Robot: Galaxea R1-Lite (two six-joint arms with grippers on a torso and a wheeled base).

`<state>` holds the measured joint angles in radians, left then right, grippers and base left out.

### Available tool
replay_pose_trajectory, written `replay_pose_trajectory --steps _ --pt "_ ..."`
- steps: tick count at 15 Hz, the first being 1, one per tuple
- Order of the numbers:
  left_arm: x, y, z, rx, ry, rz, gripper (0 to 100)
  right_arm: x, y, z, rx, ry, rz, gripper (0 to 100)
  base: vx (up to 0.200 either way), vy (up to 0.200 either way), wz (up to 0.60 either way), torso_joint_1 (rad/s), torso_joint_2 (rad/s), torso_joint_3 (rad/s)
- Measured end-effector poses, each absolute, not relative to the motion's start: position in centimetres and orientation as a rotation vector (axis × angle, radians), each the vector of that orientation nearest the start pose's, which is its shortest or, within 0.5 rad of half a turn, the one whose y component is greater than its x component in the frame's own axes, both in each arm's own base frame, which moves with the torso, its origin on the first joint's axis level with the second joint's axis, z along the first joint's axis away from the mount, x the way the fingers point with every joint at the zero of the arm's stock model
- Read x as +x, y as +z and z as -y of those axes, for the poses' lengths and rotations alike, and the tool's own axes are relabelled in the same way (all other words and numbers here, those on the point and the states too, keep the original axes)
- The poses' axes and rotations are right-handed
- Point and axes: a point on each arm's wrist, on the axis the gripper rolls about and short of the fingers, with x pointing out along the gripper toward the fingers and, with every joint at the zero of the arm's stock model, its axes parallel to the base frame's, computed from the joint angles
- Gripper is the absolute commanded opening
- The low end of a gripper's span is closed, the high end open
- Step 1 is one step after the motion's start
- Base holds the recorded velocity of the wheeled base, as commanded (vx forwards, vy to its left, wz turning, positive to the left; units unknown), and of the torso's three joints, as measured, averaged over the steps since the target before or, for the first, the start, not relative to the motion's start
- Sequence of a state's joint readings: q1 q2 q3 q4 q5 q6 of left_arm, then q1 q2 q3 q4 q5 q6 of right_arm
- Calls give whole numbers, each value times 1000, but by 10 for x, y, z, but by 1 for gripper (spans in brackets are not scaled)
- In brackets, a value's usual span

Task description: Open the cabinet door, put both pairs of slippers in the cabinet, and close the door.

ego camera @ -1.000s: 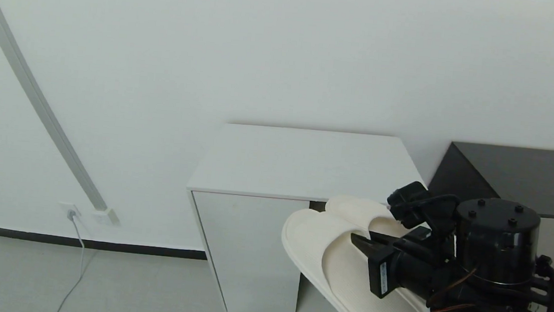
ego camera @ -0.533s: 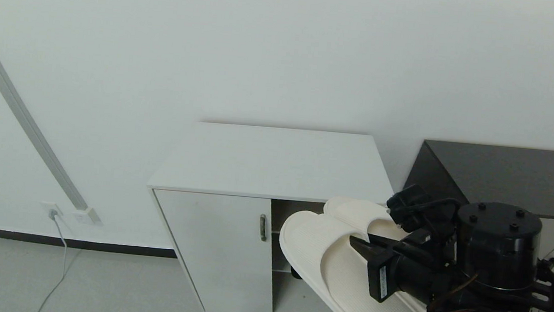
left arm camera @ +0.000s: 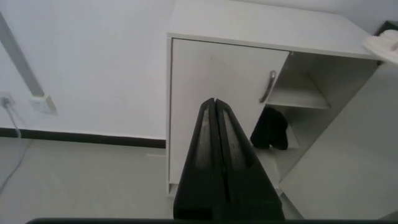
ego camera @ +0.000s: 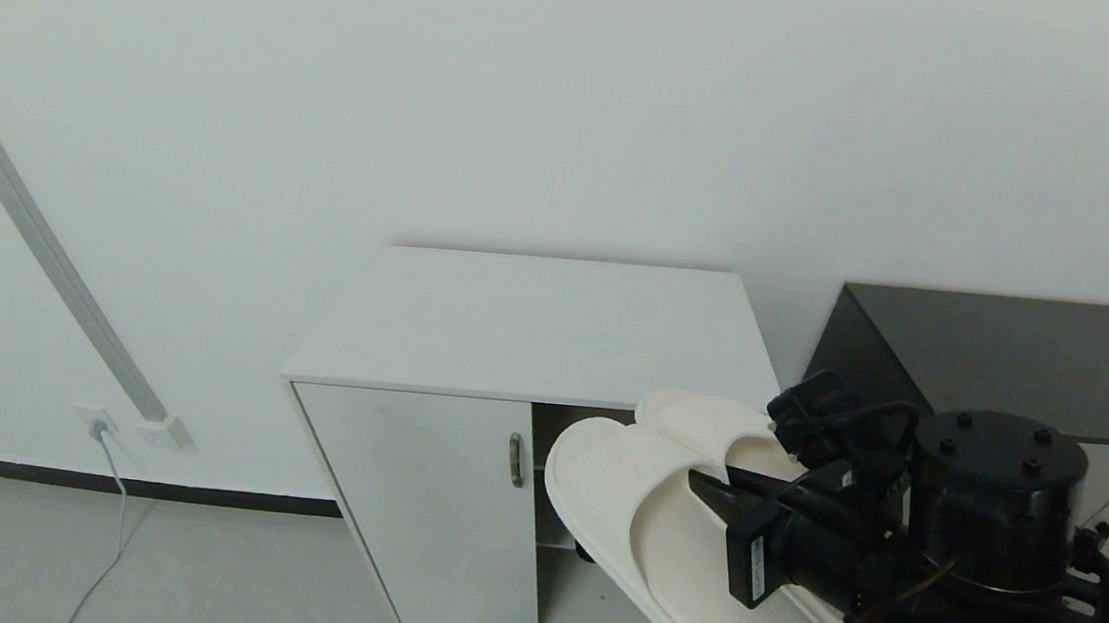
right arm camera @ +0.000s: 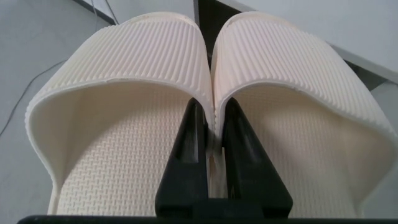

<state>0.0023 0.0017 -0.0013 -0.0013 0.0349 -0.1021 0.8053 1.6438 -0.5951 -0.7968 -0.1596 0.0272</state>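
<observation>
A white cabinet (ego camera: 533, 325) stands against the wall, its left door (ego camera: 427, 511) closed and the right half open. My right gripper (ego camera: 715, 486) is shut on a pair of cream slippers (ego camera: 637, 519), held side by side in front of the open half. In the right wrist view the fingers (right arm camera: 198, 124) pinch the two inner edges of the cream slippers (right arm camera: 143, 74) together. My left gripper (left arm camera: 214, 102) is shut and holds nothing, hanging in front of the closed door (left arm camera: 217, 68). A black pair of slippers (left arm camera: 270, 129) lies inside under the shelf. The right door (left arm camera: 336, 155) is swung wide open.
A dark cabinet (ego camera: 1012, 362) stands to the right of the white one. A wall socket with a cable (ego camera: 98, 427) and a slanted wall strip (ego camera: 22, 205) are at the left. Grey floor (ego camera: 141, 566) lies free before the closed door.
The head camera has moved, so the cabinet sits further left in the picture and its open half with the handle has come into sight. The right gripper still holds the cream slippers.
</observation>
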Motion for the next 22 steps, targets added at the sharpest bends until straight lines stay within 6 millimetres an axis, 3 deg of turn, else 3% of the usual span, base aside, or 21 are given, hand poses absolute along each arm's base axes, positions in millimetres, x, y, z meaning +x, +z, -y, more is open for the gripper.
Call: replay_pose_trajectory --steps 9,22 --pt "-23 76 -1 -104 37 4 0 188 156 -201 -98 663 -247 0 0 0 0 -11 25 14" --pt "-23 76 -1 -105 39 3 0 192 147 -207 -102 662 -249 0 0 0 0 -185 421 234"
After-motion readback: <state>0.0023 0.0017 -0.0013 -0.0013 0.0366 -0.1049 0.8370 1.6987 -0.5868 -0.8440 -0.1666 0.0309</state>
